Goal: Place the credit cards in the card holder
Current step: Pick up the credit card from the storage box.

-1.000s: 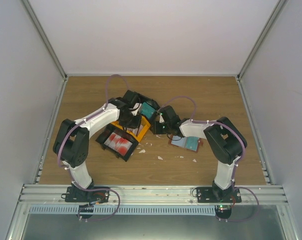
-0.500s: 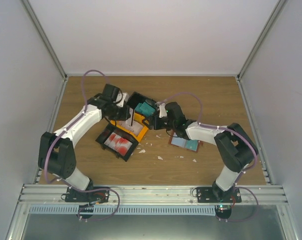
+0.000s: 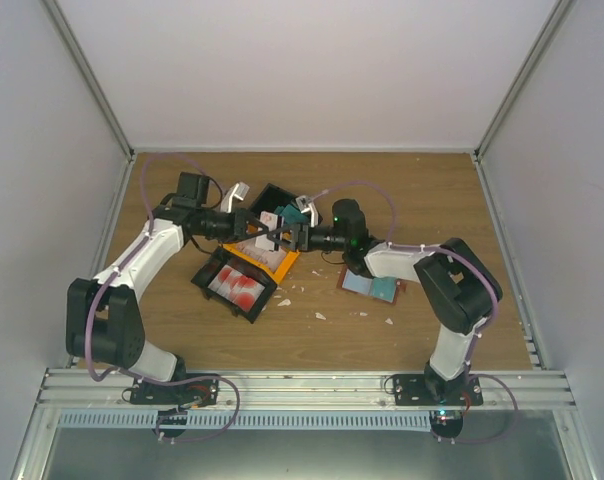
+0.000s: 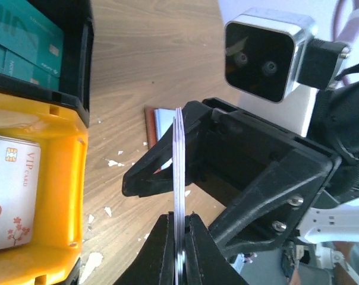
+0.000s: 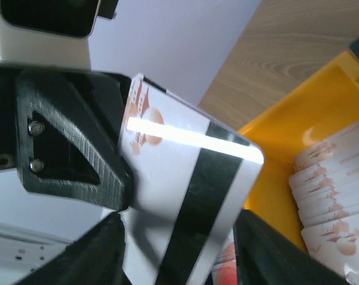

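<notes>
Wooden table [image 3: 432, 335]: left gripper [image 4: 179, 224] clenched on white credit cards [image 4: 179, 154]; right gripper [image 5: 178, 228] jaws spread, straddling the same cards.

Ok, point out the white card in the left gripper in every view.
Top: the card is a tiny sliver at centre, between the left gripper and the right gripper.
Left wrist: the card is edge-on, a thin upright strip at centre.
Right wrist: the card is tilted, its dark stripe showing, filling the centre.
Shared landmark: the yellow-orange tray, close by each time.
</notes>
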